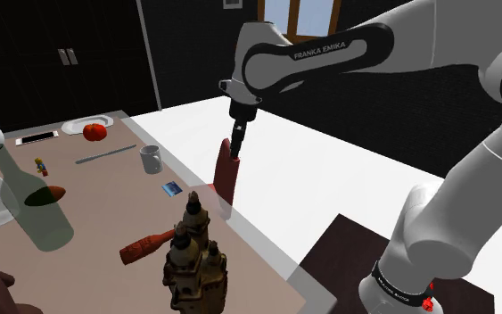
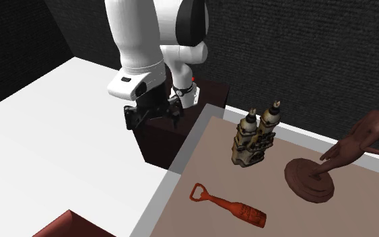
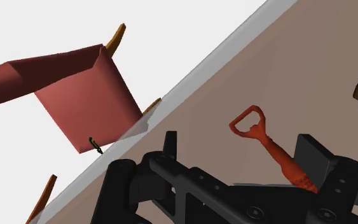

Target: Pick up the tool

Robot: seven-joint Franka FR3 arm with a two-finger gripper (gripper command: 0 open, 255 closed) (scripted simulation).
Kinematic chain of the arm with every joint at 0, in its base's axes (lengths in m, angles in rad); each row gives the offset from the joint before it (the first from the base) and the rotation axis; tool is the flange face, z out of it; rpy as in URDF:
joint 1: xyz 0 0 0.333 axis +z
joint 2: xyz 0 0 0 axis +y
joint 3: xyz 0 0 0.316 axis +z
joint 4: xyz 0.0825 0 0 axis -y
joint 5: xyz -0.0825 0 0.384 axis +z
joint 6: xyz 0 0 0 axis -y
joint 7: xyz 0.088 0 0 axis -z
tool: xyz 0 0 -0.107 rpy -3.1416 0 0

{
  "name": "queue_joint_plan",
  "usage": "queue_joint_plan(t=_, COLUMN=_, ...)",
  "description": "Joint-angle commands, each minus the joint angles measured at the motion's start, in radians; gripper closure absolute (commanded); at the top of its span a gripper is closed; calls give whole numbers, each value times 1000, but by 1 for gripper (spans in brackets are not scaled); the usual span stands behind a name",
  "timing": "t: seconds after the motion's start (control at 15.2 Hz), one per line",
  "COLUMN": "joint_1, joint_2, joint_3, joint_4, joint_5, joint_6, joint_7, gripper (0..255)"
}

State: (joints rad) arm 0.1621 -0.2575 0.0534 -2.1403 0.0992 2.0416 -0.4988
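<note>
gripper (image 2: 153,116) is spread, nothing between the fingers. it hangs off the table (image 2: 178,160), across the table's edge from the twin-tower ornament (image 2: 254,138) and higher than the ornament's tops. wrist view has a red chair (image 3: 85,105) out past that edge, under the hand.

the tool is the red bottle opener (image 2: 228,205). it lies flat on the table near the ornament, on the ornament's side away from the stand. there's a clear gap between the two in the second exterior view.

what the move turns on:
- the opener is on the ornament's side of the edge and well below the gripper, so i'd have to go inboard across the edge, then down.
- its long axis runs roughly square to the edge, ring end toward the edge and thick handle end pointing into the table.
- in the wrist view that axis slants from the gap between the fingers toward one finger, not square to the jaw line. my call: rotate the wrist first so the fingers close across the narrow handle.

main risk i see is clipping the ornament on the way down.
</note>
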Motion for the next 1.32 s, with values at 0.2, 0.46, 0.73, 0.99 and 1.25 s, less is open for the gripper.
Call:
queue_joint_plan(t=0.2, joint_1=42, joint_2=167, joint_3=22, joint_4=81, joint_5=26, joint_6=52, joint_7=-110, gripper=0)
queue_joint_plan(t=0.46, joint_1=70, joint_2=292, joint_3=48, joint_4=156, joint_5=39, joint_6=74, joint_7=-190, gripper=0)
queue_joint_plan(t=0.73, joint_1=97, joint_2=413, joint_3=78, joint_4=236, joint_5=42, joint_6=86, joint_7=-263, gripper=0)
queue_joint_plan(t=0.99, joint_1=125, joint_2=530, joint_3=110, joint_4=320, joint_5=35, joint_6=90, joint_7=-329, gripper=0)
queue_joint_plan(t=1.25, joint_1=157, joint_2=643, joint_3=143, joint_4=406, joint_5=20, joint_6=87, joint_7=-389, gripper=0)
